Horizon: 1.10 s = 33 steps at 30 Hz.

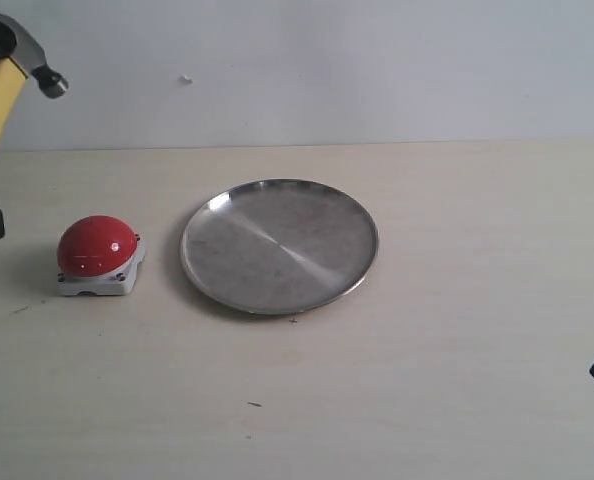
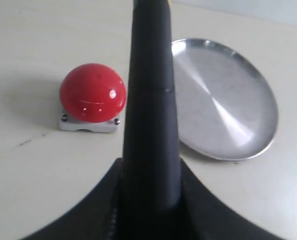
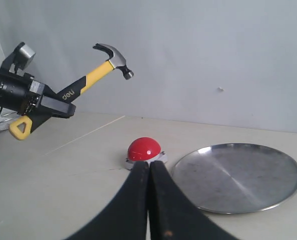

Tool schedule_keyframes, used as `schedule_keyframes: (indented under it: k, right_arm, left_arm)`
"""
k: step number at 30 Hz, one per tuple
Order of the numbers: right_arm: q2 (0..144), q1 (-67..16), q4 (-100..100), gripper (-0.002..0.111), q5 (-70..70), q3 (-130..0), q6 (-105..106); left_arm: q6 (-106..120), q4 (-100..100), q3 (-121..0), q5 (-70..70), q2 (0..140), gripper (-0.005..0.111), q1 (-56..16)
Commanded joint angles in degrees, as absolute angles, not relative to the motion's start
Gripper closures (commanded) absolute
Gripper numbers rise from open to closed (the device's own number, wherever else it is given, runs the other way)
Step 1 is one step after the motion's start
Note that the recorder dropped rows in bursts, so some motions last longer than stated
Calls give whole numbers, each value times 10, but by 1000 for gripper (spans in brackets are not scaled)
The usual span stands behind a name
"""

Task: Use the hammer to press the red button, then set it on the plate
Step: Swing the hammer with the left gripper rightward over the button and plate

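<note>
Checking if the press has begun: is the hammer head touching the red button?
Apart. The right wrist view shows the hammer, held by the left end effector, in the air well clear of the red button.

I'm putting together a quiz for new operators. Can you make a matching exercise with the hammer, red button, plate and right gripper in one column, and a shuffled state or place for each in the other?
Column one
1. hammer
2. red button
3. plate
4. right gripper

Column two
A. silver, lying flat with nothing on it
B. shut, holding nothing
C. raised in the air, off the table
D. on the table, left of the plate in the exterior view

Pairs: 1-C, 2-D, 3-A, 4-B
</note>
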State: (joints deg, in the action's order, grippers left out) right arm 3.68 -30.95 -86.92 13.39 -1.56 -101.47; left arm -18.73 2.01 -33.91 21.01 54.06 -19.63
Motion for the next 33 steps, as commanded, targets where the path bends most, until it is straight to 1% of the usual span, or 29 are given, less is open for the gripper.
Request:
schedule_keyframes:
  k: [1,7,11,14,19,21,23,25,27,29,31,33]
  right_arm:
    - [34,-307,-873,108,138,-15,-1009]
    - [34,-307,-873,108,138,-15,-1009]
    - [34,-307,-873,108,138,-15,-1009]
    - [34,-307,-873,108,138,-15,-1009]
    - [34,-307,-873,108,138,-15,-1009]
    - [34,-307,-873,108,138,-15,-1009]
    - [34,-307,-873,108,138,-15,-1009]
    - [34,-307,-873,108,138,-15,-1009]
    - [34,-307,-873,108,138,-15,-1009]
    - [34,-307,-873,108,138,-15,-1009]
    - [34,-307,-873,108,138,-15,-1009]
    - [34,-307,-873,108,138,-15,-1009]
  left_arm:
    - [-49,152,-346,160,548,107,-200]
    - [95,282,-378,175,569,107,-200]
    - [199,354,-425,261,600,107,-200]
    - [226,374,-461,320,622,107,-200]
    - [239,365,-512,417,657,107,-199]
    - [234,340,-542,490,682,107,-199]
    - [200,303,-577,551,711,107,-199]
    - [149,260,-605,575,734,107,-199]
    - [89,215,-628,567,750,107,-199]
    - [56,205,-633,515,755,107,-199]
    - [54,251,-620,427,755,107,-200]
    - [96,338,-595,334,755,107,-212]
